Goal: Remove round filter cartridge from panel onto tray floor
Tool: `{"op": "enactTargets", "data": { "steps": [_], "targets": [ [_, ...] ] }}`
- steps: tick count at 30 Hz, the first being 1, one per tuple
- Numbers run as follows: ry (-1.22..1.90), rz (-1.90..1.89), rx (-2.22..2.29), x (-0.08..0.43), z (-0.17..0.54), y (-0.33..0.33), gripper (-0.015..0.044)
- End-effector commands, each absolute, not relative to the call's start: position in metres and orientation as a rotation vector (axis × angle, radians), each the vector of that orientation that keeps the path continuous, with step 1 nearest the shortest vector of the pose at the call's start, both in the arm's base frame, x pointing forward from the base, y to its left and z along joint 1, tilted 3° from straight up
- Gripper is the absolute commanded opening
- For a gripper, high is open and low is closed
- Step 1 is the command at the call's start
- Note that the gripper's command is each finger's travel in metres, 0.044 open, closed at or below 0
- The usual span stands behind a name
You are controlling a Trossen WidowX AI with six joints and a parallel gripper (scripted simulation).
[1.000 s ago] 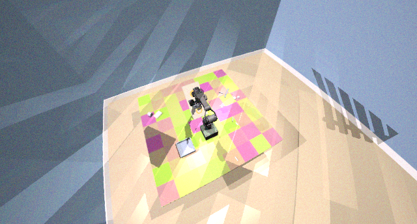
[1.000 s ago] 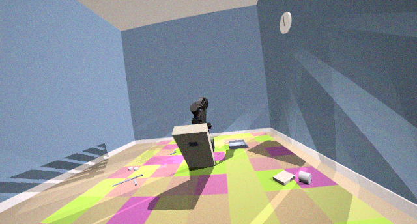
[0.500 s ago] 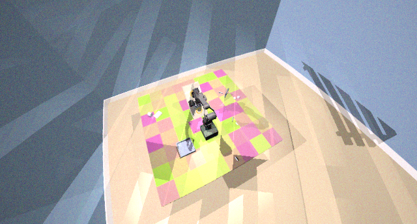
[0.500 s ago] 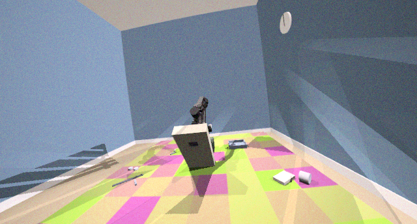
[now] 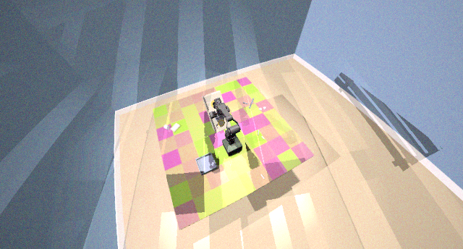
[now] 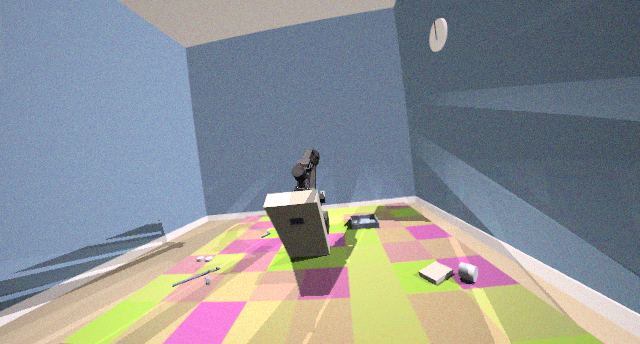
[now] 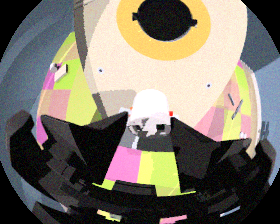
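The service panel (image 7: 165,43) is a beige slab that fills the top of the wrist view. An orange ring on it frames a dark round face with two small side notches, which I take for the filter cartridge (image 7: 164,19). My gripper (image 7: 149,117) sits just short of the panel, below the ring, with its dark fingers spread apart. A small pale piece shows between the fingertips; I cannot tell what it is. From above, the gripper (image 5: 217,105) hangs over the panel (image 5: 214,109). In the exterior view the panel (image 6: 299,228) hides the fingers. The grey tray (image 5: 207,163) (image 6: 364,221) lies left of the arm's base, and it also shows behind the panel.
The arm's base (image 5: 231,146) stands on a chequered mat. A beige block (image 6: 435,272) and a white cylinder (image 6: 468,271) lie off to one side. A thin rod (image 6: 196,277) and small pale bits (image 6: 204,258) lie on the other side.
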State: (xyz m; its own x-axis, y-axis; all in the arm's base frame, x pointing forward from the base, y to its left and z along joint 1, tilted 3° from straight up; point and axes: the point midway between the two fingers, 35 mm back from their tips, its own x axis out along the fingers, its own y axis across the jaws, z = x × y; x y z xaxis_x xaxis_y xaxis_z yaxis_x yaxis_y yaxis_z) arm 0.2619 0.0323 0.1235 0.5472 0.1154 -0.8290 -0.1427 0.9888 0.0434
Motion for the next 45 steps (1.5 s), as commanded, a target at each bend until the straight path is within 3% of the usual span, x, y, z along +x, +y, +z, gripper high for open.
{"op": "enactTargets", "data": {
  "steps": [1,5,12,22,36,45],
  "targets": [
    [0.98,0.153,-0.03,0.262,0.124,0.032,0.0211],
    [0.98,0.153,-0.03,0.262,0.124,0.032,0.0185],
    [0.979,0.152,-0.03,0.267,0.131,0.032,0.0001],
    [0.978,0.151,-0.031,0.274,0.149,0.032,0.0],
    [0.982,0.15,-0.031,0.232,0.221,0.023,0.0],
    [0.99,0.151,-0.03,0.23,0.222,0.035,0.0]
  ]
}}
